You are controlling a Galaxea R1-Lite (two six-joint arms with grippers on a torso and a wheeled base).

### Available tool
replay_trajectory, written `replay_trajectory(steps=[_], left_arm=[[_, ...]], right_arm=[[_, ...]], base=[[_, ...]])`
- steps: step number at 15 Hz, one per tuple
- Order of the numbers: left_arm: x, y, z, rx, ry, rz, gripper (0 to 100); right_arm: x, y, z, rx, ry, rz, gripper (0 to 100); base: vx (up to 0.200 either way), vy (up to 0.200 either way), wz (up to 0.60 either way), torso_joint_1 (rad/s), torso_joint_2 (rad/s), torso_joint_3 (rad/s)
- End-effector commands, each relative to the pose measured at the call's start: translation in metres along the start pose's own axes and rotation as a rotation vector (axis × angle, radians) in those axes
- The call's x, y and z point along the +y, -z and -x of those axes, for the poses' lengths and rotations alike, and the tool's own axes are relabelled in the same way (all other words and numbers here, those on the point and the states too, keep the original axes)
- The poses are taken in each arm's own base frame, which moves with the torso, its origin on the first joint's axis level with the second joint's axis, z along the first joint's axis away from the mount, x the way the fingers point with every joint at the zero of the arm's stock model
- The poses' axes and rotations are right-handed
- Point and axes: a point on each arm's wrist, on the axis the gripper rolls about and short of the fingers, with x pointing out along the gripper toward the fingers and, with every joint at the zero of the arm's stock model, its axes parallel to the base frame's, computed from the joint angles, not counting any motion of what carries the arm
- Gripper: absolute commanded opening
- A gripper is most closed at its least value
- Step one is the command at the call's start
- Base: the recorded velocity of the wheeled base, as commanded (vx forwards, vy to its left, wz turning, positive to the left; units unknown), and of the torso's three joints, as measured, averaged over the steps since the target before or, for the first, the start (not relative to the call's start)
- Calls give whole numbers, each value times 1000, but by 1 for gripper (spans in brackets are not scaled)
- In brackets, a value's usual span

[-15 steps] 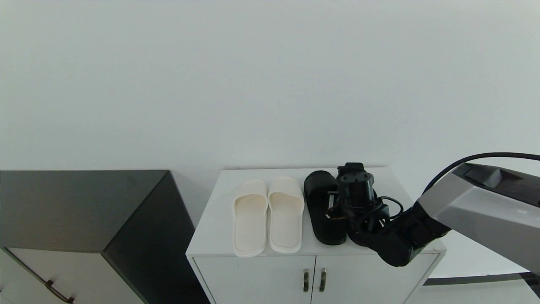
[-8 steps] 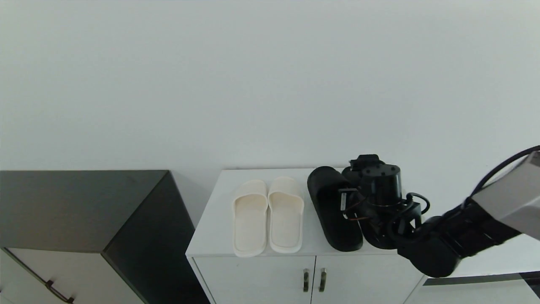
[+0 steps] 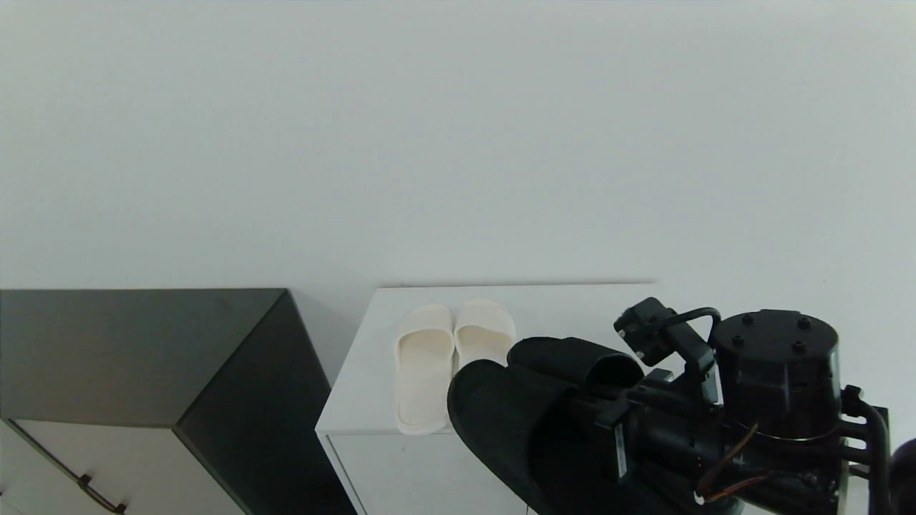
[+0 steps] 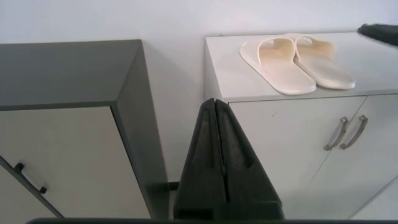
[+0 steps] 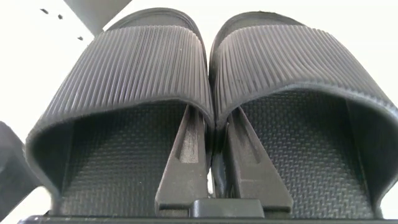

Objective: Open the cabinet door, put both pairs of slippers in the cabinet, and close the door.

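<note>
"Fingers [image 5: 186,155] of the right gripper [image 5: 214,118]: how do they stand?"

"Narrow. One finger lies inside each of the black slippers [image 5: 124,68]. The two inner side walls are pinched between them, so the pair is gripped side by side. The ribbed straps arch over the fingers."

"And the left gripper [image 4: 215,102]?"

"Its fingers [image 4: 230,143] are pressed flat together with nothing between them. It hangs low in front of the gap between the dark cabinet [image 4: 62,68] and the white cabinet [image 4: 214,68], apart from both."

"Where does the black pair sit in the head view?"

"The black slippers [image 3: 515,408] are held in the air, off the white cabinet [image 3: 358,408]. They are nearer the robot than its front edge and toward its right side, tilted, one showing behind the other."

"The other pair?"

"The white slippers [image 3: 426,365] lie flat on the cabinet's top, side by side and touching, on its left half. Their toes point to the wall and their heels are at the front edge."

"The doors [image 4: 280,130]?"

"Both are shut. Their two handles [image 4: 339,134] stand upright, just beside each other at the middle seam."
</note>
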Motion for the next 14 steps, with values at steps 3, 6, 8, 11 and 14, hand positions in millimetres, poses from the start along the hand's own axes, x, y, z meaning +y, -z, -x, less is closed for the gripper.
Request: replay_trajectory(steps=[3, 6, 8, 11, 14], left_arm=[[0, 0, 0, 0, 1, 0, 0], [0, 0, 0, 0, 0, 0, 0], [0, 0, 0, 2, 1, 0, 0], [0, 0, 0, 0, 1, 0, 0], [0, 0, 0, 0, 1, 0, 0]], right_arm=[[2, 1, 17, -12, -30, 3, 0], [3, 3, 16, 0, -54, 3, 0], [2, 4, 16, 4, -54, 4, 0], [2, 4, 17, 3, -54, 5, 0], [1, 8, 17, 16, -50, 5, 0]], base=[[0, 0, 0, 0, 0, 0], [-133, 0, 0, 0, 3, 2], [-200, 0, 0, 17, 10, -2], [-200, 0, 0, -9, -4, 6], [-133, 0, 0, 0, 2, 2]])
